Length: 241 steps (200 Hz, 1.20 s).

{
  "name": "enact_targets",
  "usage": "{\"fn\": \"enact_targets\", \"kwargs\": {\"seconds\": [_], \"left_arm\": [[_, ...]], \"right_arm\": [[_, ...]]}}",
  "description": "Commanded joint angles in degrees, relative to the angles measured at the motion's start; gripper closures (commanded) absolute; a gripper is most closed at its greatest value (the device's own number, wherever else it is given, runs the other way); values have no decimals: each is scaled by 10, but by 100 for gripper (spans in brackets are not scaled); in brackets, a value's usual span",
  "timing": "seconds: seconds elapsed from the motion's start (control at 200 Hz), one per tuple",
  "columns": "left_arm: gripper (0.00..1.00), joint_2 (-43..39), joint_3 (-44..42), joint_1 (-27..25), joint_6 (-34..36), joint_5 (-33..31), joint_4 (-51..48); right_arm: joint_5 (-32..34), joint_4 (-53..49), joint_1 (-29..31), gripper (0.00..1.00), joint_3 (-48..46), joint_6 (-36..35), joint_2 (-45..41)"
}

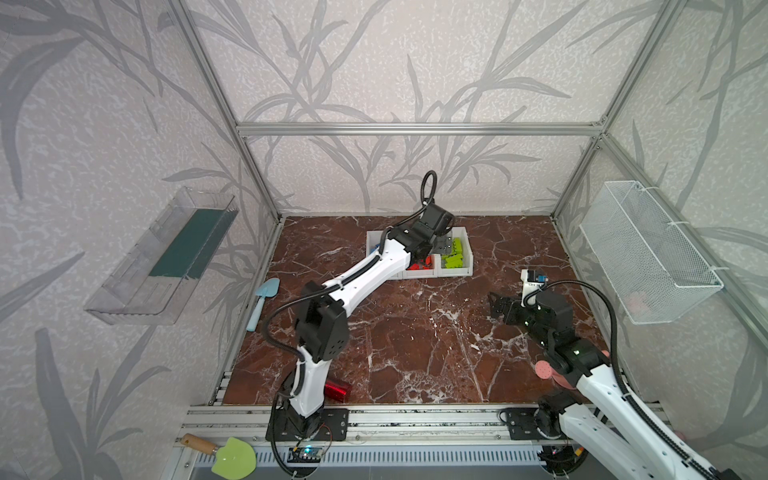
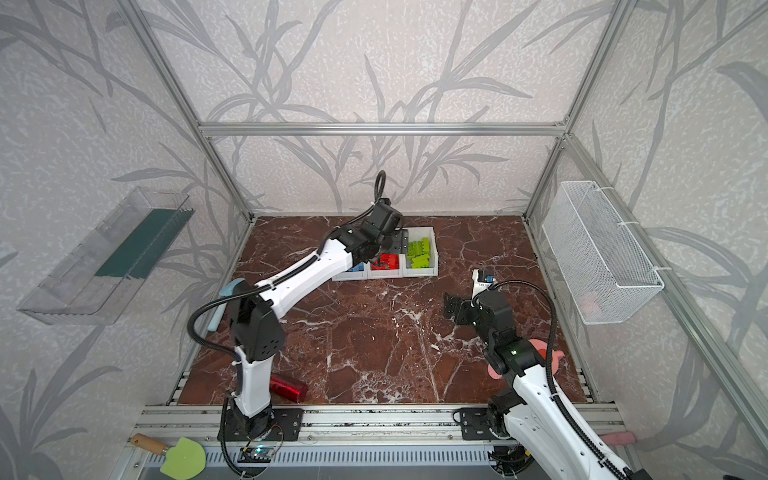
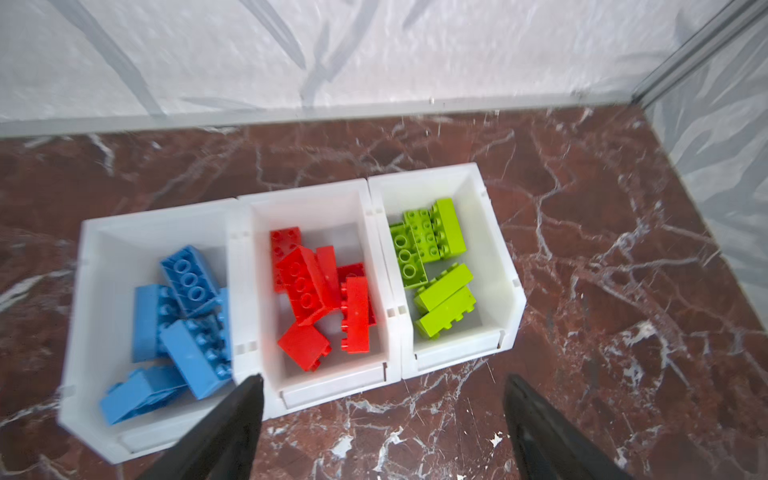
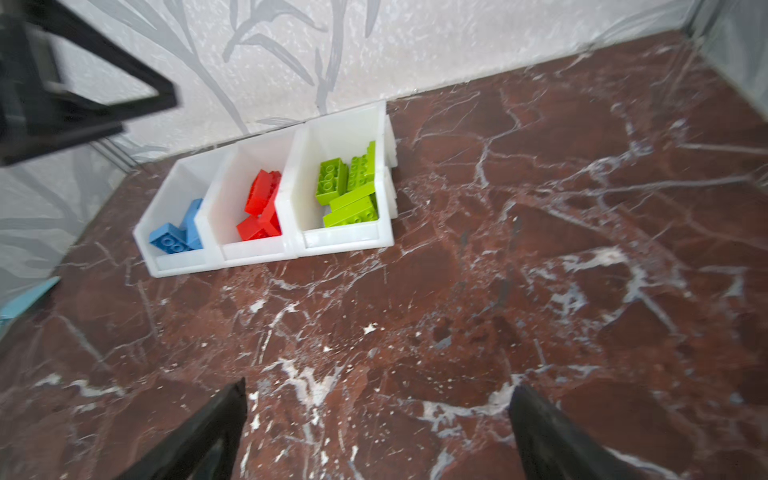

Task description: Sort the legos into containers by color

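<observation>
Across three containers point(image 3: 332, 384) — sorted legos point(image 3: 305, 286), five green.

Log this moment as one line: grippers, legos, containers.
left gripper open, empty, by containers | right gripper open, empty, over table | blue legos, red legos, green legos one colour per container | none seen loose
</observation>
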Motion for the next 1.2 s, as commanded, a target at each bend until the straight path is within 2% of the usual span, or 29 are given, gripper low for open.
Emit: {"fn": "enact_targets", "kwargs": {"seconds": [0.0, 0.15, 0.27, 0.395, 0.47, 0.565, 0.645, 0.75, 0.825, 0.94, 1.049, 1.134, 1.199], "left_arm": [[10, -113, -132, 45, -14, -52, 31], [10, -273, -328, 157, -34, -46, 30], [9, -368, -441, 236, -22, -102, 24], [3, -451, -572, 292, 54, -101, 132], [1, -471, -618, 312, 113, -97, 177], [1, -470, -677, 324, 188, -47, 257], [1, -437, -697, 339, 175, -47, 309], [1, -365, -675, 385, 159, -21, 320], [1, -337, -690, 400, 169, -23, 385], [1, -303, -716, 415, 164, -3, 495], [1, -266, -708, 418, 172, 2, 539], [3, -249, -700, 418, 186, -23, 554], [3, -247, -730, 420, 191, -19, 617]], "right_arm": [[70, -8, -1, 1, 26, -53, 26], [127, 52, -5, 1, 33, -99, 96], [147, 131, -22, 1, 21, -133, 163], [162, 192, -49, 1, 11, -132, 228], [154, 212, -63, 1, 11, -142, 263], [156, 259, -79, 1, 1, -140, 295], [148, 329, -87, 1, -19, -141, 322], [130, 429, -89, 0, -35, -162, 374], [128, 375, -89, 1, 2, -168, 390], [133, 403, -89, 1, 7, -197, 410], [146, 506, -92, 1, -48, -215, 405], [146, 655, -99, 1, -96, -213, 440], [121, 637, -98, 1, -100, -214, 427]]}}
